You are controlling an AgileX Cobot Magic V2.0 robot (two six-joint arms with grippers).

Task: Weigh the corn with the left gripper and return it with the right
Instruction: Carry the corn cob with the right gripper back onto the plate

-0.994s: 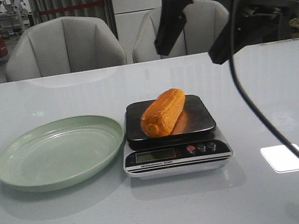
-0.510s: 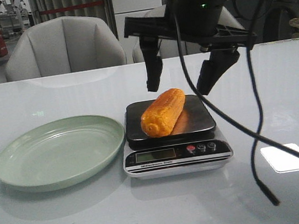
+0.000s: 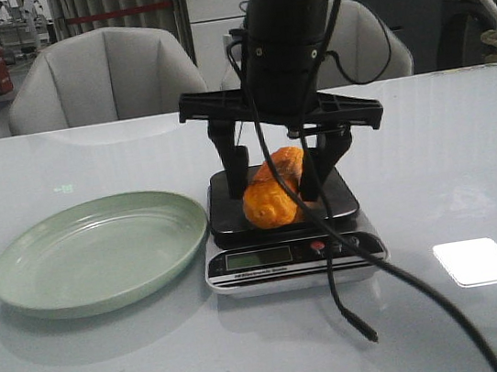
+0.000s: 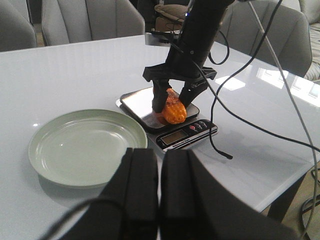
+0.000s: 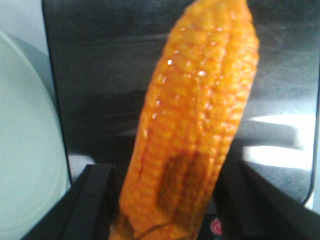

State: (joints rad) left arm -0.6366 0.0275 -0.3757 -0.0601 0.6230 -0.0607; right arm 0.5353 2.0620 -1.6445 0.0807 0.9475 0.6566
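Note:
The orange-yellow corn [image 3: 268,205] lies on the black platform of the kitchen scale [image 3: 336,203] at the table's middle. My right gripper [image 3: 276,182] has come down over it, open, with one finger on each side of the cob and small gaps showing in the right wrist view [image 5: 175,210]. The corn [image 5: 200,125] fills that view. My left gripper [image 4: 160,195] is shut and empty, held back above the near table edge, with the plate [image 4: 85,147] and the scale [image 4: 182,136] ahead of it. The left gripper is out of the front view.
The pale green plate [image 3: 101,253] sits just left of the scale. A loose black cable [image 3: 355,319] hangs from the right arm in front of the scale. Grey chairs [image 3: 108,76] stand behind the table.
My right gripper has dropped from high above the scale and moved left, and its open fingers now straddle the corn. The corn stays on the scale.

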